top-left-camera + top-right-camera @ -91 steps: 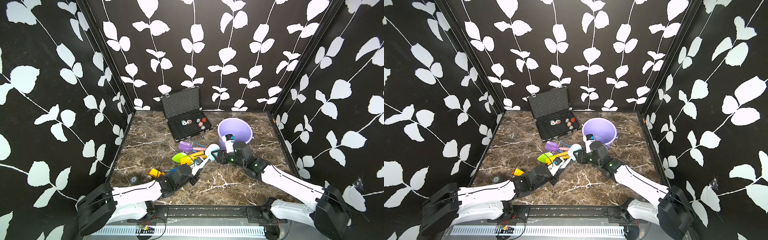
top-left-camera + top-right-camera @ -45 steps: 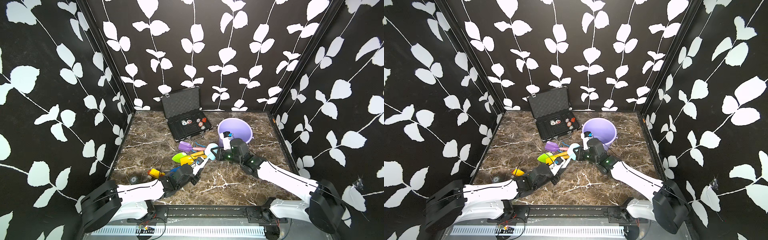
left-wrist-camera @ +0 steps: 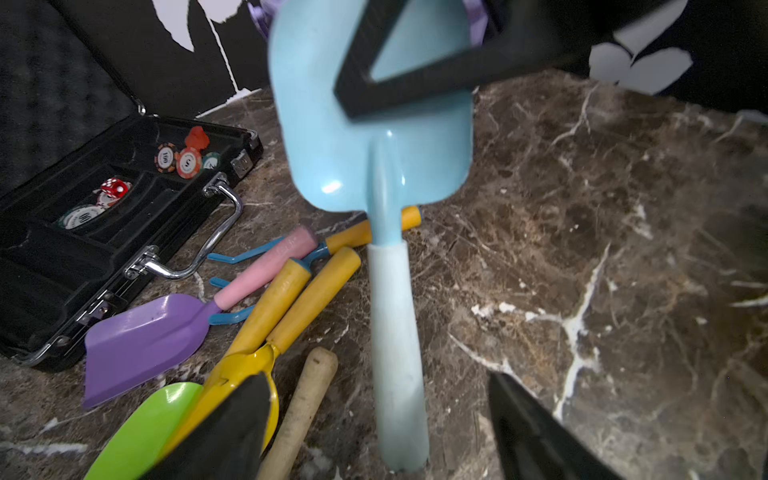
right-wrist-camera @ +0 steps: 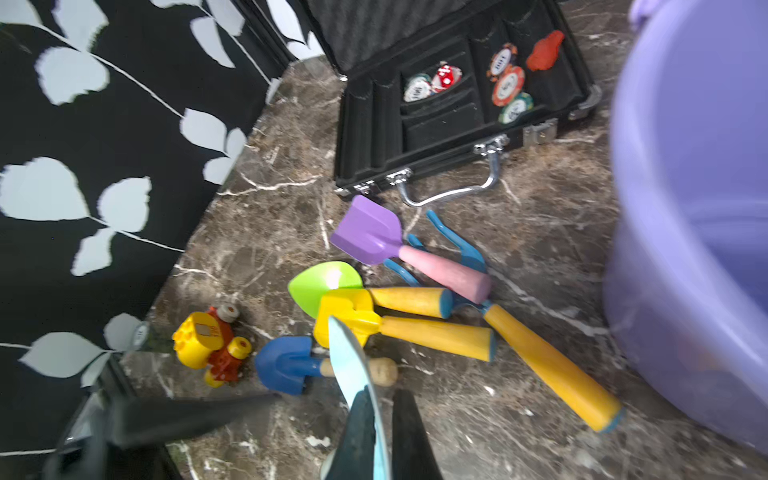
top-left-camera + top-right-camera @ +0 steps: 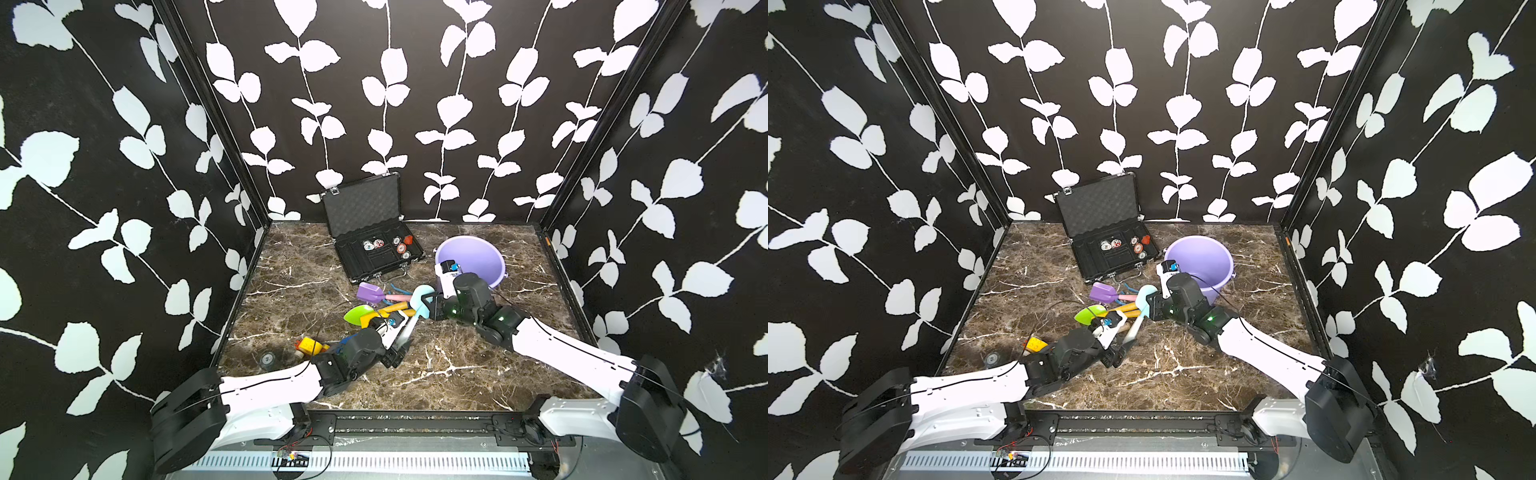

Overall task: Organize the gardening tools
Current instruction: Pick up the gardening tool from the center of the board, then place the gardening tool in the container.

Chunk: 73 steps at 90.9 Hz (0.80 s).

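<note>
Frankly, with my left gripper (image 3: 380,428) open and my right gripper (image 4: 376,424) pinching only the spade's (image 3: 374,145) thin blade, the long handle may swing it loose before the bucket (image 5: 1225,253).

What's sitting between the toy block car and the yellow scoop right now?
The dark-blue spade: its head lies right between the toy block car and the yellow scoop. The right wrist view shows it best.
</note>
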{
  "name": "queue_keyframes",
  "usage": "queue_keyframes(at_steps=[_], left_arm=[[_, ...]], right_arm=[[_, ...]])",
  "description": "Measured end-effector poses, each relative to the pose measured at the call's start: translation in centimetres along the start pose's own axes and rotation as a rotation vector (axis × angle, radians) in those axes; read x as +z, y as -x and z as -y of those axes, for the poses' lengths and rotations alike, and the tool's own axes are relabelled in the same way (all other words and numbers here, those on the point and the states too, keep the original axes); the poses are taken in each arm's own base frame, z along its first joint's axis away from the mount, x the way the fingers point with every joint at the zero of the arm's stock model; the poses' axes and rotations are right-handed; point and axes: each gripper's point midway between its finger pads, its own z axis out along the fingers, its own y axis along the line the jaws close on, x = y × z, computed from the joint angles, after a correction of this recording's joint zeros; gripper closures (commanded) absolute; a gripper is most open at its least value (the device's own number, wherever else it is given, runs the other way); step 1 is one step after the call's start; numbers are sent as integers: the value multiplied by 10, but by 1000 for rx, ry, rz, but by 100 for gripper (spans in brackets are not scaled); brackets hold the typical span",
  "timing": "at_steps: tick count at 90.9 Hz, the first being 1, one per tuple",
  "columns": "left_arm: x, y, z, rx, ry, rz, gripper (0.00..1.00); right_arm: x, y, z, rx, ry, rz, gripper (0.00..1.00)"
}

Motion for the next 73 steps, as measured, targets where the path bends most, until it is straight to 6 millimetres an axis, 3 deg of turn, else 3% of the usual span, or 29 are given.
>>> queue_keyframes(at_steps=[19,37,73], left_arm=[[-24,28,-5,-50,-2,94,1],[-43,38,-10,-90,-5,135,1],[-44,14,-28,-147,98,55,1]], right_arm=[[-20,22,-2,-68,-46,45,100],[-46,57,-14,-142,-69,125,100],[-105,143,-18,-313,-249,327,100]])
